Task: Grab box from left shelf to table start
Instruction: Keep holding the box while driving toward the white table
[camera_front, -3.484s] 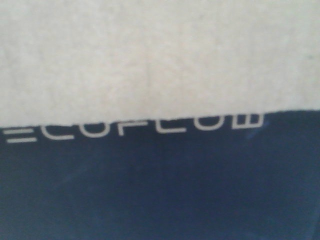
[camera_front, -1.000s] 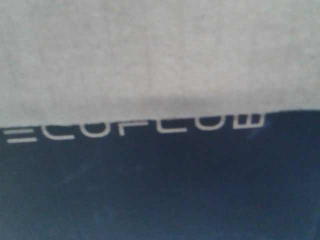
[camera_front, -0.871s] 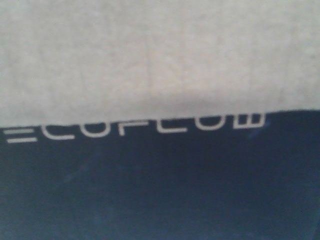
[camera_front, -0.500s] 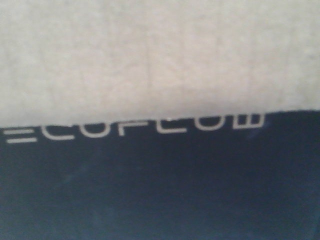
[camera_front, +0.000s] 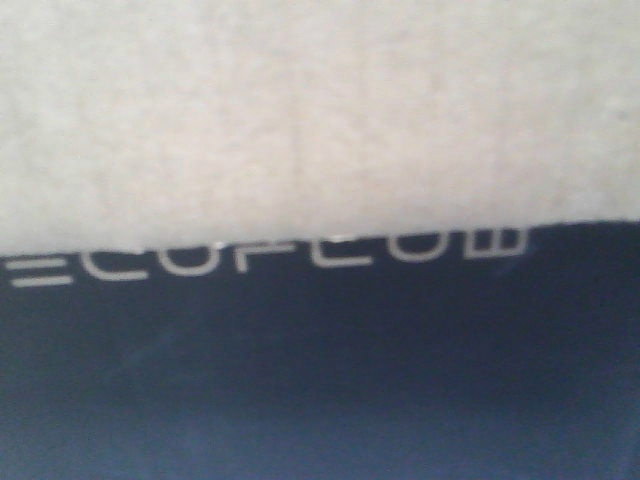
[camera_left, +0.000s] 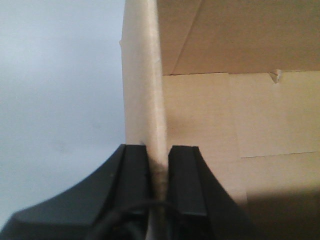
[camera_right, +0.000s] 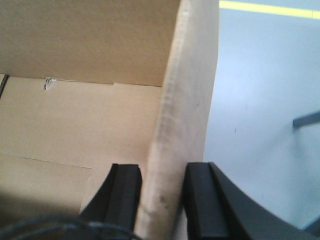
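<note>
A: Entry one, box (camera_front: 320, 120): material?
B: Brown corrugated cardboard, matt, faintly fibrous, with a rough raw-cut wall edge. Its printed panel (camera_front: 320, 380) is dark matt ink.
A: And left gripper (camera_left: 159, 167), right gripper (camera_right: 162, 192)?
B: Black, matt, smooth, plastic-looking. The floor (camera_right: 260, 90) is grey and smooth.

Front view filled by the box (camera_front: 320, 130), its left wall between the left gripper (camera_left: 158, 151) fingers, right wall between the right gripper (camera_right: 162, 171) fingers, floor (camera_left: 60, 100) outside both walls, interior between them
</note>
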